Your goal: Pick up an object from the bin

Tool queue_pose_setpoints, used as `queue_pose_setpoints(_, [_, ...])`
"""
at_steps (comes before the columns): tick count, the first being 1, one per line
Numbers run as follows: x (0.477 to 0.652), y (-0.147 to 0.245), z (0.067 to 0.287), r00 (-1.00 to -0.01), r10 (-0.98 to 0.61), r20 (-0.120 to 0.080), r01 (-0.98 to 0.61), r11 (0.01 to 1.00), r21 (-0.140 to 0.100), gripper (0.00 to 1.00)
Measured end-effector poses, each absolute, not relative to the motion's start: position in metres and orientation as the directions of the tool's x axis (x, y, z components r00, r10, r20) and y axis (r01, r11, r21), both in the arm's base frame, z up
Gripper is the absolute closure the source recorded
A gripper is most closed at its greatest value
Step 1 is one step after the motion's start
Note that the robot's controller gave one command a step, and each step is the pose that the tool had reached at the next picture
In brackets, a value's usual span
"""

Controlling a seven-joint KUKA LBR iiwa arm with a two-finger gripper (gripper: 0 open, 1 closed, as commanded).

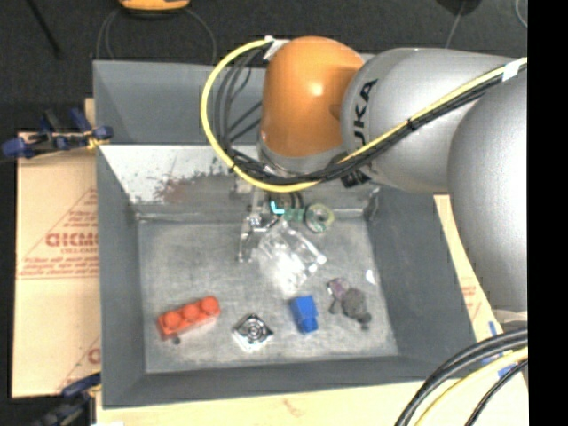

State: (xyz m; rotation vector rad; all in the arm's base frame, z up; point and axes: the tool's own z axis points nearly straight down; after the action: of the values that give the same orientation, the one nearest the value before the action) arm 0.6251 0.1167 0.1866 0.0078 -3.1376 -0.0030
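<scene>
Black "KUKA" lettering on silver arm (417,122). Tool (257,234) low over back-centre of bin (120,264), just left of clear crumpled plastic piece (293,260) lying mid-bin; apart or together, cannot tell. Toward front: blue block (304,313), red studded brick (188,317).

Grey bin (177,256), its back wall speckled rust-brown. The studded brick (188,318) at 8 o'clock was red; the small block (304,313) at 6 o'clock was blue. A silver piece (253,333) at 7 o'clock bore a dark round pattern. The lump (353,303) at 4 o'clock was dark grey with purple. The arm cover (306,105) was orange and the cable (206,105) yellow.
</scene>
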Motion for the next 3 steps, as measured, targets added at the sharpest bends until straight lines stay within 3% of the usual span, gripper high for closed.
queue_pose_setpoints(1, [0.576,0.11,0.111,-0.967,-0.255,0.005,-0.255,0.967,-0.001,0.0])
queue_pose_setpoints(2, [0.53,0.156,0.134,-0.951,-0.309,-0.001,-0.309,0.951,0.002,0.0])
queue_pose_setpoints(3, [0.501,0.184,0.073,-0.691,-0.723,-0.008,-0.723,0.691,-0.005,0.0])
